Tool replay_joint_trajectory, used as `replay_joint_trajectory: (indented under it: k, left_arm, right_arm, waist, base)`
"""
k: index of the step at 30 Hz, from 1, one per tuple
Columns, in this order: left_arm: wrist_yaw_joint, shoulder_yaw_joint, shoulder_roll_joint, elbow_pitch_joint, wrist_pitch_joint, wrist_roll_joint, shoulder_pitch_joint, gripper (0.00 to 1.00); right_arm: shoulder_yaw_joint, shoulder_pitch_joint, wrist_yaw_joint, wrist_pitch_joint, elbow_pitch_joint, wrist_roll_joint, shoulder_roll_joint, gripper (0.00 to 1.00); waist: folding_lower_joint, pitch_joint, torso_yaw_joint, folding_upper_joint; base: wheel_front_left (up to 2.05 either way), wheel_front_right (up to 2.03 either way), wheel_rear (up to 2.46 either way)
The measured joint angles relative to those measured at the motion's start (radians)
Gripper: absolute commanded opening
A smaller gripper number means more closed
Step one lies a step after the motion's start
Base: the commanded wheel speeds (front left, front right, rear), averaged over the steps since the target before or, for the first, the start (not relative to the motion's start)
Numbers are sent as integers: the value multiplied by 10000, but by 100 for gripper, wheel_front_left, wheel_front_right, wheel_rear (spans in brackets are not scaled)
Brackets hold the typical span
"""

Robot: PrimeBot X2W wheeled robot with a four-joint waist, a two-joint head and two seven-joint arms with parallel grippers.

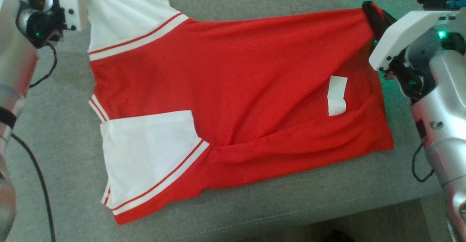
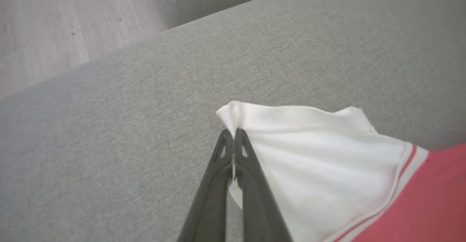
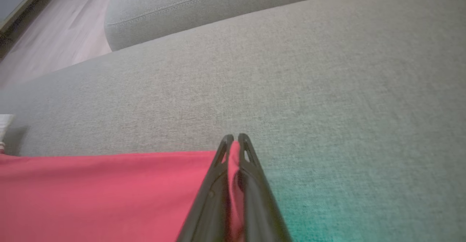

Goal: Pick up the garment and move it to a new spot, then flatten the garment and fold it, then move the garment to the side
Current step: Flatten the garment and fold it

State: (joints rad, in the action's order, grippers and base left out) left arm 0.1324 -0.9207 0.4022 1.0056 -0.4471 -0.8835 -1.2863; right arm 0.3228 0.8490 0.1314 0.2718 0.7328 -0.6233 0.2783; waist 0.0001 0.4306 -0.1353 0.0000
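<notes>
Shirt (image 1: 233, 89), red with white sleeves, lay spread across the middle of the head view on a grey cushion (image 1: 276, 213), sleeves toward frame left, hem toward frame right, white tag (image 1: 336, 95) showing near the right side. Left gripper (image 2: 233, 134) was clamped on the edge of the far white sleeve (image 2: 309, 154) at upper left of the head view, fingers pressed together with white cloth between them. Right gripper (image 3: 235, 140) was clamped on the red hem corner at upper right, red cloth pinched between its fingers. Fabric looked light, thin and floppy, a mesh-like knit; judged it would sag between the two holds, no stiffness, nothing breakable. Corner and edge holds like these looked right for lifting or pulling it taut; a hold mid-panel would likely bunch it. Lower right part had a long fold and wrinkles, so flattening looked not done. Cushion was woven, matte, soft, likely grippy enough to drag on the cloth. Second cushion (image 3: 218, 2) sat beyond at the top of the right wrist view; pale wood floor (image 2: 43, 27) at upper left of the left wrist view. Dark cable (image 1: 36, 176) hung at lower left of the head view.
</notes>
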Motion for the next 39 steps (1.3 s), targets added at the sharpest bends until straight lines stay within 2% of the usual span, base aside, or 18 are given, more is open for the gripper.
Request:
replay_joint_trajectory:
  k: [7, 15, 20, 21, 22, 23, 24, 28, 32, 39]
  left_arm:
    - [-2, -422, 0, -581, 86, -485, 266, 0]
    - [-2, -1187, 667, -2213, -635, -1442, 1133, 0]
    - [-2, -1824, 1363, -3668, -2036, -2313, 1571, 0]
    - [-2, -1824, 1363, -3668, -2036, -2313, 1571, 0]
    - [-2, -2031, 1609, -4132, -2625, -2685, 1737, 0]
    - [-2, -2031, 1609, -4132, -2625, -2685, 1737, 0]
    - [-2, -2130, 1818, -4560, -3172, -3068, 1933, 0]
    - [-2, -2355, 2140, -5164, -3927, -3568, 2260, 0]
    - [-40, -2441, 2441, -5814, -4458, -4059, 2799, 0]
    - [-362, -2788, 2763, -6587, -4916, -4420, 3639, 0]
  right_arm:
    - [570, -61, 0, -270, 132, -293, 401, 0]
    - [922, -1202, 0, -410, 176, -834, 1164, 0]
    - [1210, -1552, 0, -443, 247, -1204, 1427, 0]
    - [1210, -1552, 0, -443, 247, -1204, 1427, 0]
    - [1300, -1686, 0, -441, 314, -1287, 1476, 0]
    - [1300, -1686, 0, -441, 314, -1287, 1476, 0]
    - [1432, -1795, 0, -431, 403, -1361, 1503, 0]
    - [1716, -1968, 0, -339, 428, -1509, 1586, 0]
    - [2151, -2105, 0, 13, 259, -1772, 1896, 0]
    - [3097, -2518, 0, 1055, -545, -2362, 2535, 0]
  waist:
    - [-1, -603, 294, 0]
    - [-1, -1476, 748, 1]
    - [-1, -2062, 1112, 1]
    - [-1, -2062, 1112, 1]
    - [-1, -2247, 1217, 1]
    - [-1, -2247, 1217, 1]
    - [-1, -2417, 1305, 1]
    - [-1, -2655, 1406, 1]
    - [-1, -2868, 1472, 1]
    - [-1, -3057, 1403, 1]
  base:
    - [0, 0, 0]
    - [0, 0, 0]
    - [0, 0, 0]
    - [0, 0, 0]
    - [0, 0, 0]
    - [0, 0, 0]
    - [0, 0, 0]
    - [0, 0, 0]
    - [0, 0, 0]
    - [0, 0, 0]
